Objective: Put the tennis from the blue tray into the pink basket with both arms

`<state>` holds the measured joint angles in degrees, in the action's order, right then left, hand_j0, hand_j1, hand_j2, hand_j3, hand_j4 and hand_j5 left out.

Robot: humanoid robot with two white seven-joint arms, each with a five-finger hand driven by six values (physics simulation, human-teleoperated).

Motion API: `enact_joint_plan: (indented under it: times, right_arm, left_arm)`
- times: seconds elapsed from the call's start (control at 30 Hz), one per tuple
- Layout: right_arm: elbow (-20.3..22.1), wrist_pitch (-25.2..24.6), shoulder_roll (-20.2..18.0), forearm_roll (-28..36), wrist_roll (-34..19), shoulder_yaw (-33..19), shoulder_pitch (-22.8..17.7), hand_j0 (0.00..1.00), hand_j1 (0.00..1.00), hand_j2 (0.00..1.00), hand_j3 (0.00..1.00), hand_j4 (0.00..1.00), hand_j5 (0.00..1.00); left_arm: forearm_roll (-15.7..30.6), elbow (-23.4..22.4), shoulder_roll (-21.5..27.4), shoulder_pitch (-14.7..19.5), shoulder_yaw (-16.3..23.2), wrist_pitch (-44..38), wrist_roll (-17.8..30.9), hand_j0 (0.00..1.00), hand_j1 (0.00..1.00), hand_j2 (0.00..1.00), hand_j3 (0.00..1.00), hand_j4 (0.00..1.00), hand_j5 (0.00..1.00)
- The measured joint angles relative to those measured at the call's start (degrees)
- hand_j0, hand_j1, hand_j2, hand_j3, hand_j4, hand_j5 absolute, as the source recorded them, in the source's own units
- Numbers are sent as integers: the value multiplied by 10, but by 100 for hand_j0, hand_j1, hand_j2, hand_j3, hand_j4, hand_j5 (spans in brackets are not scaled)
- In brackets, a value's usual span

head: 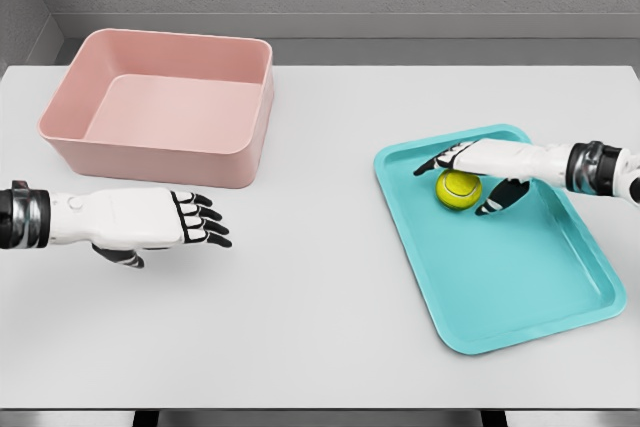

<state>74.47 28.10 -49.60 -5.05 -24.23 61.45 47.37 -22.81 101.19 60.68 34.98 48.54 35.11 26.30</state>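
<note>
A yellow-green tennis ball lies in the far part of the blue tray on the right side of the table. My right hand reaches in from the right and sits over the ball. Its fingers stretch out across the ball's far side and its thumb points down on the near right; they are not closed around the ball. The pink basket stands at the far left with nothing in it. In front of it my left hand hovers open, fingers pointing right.
The white table ends at a front edge near the bottom of the view. A wide stretch of tabletop separates the basket and the tray. A grey wall runs behind the table.
</note>
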Motion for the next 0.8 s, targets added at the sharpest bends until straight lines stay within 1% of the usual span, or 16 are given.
enact_joint_plan:
  times: [0.13, 0.33, 0.53, 0.7, 0.8]
  right_arm:
    - [0, 2, 1, 0, -1, 4, 0, 80, 80, 80, 80, 80, 80]
    - [-2, 3, 1, 0, -1, 6, 0, 67, 67, 67, 67, 67, 67]
    - [-9, 3, 1, 3, -2, 5, 0, 56, 56, 56, 56, 56, 56]
    - [-9, 6, 1, 1, -1, 6, 0, 56, 56, 56, 56, 56, 56]
    - [-8, 19, 1, 2, -1, 5, 5, 54, 54, 54, 54, 54, 54]
  left_arm:
    - [0, 0, 0, 0, 0, 0, 0, 100, 100, 100, 100, 100, 100]
    - [0, 0, 0, 0, 0, 0, 0, 100, 100, 100, 100, 100, 100]
    - [0, 0, 0, 0, 0, 0, 0, 100, 100, 100, 100, 100, 100]
    - [0, 0, 0, 0, 0, 0, 0, 100, 100, 100, 100, 100, 100]
    - [-1, 0, 0, 0, 0, 0, 0, 100, 100, 100, 100, 100, 100]
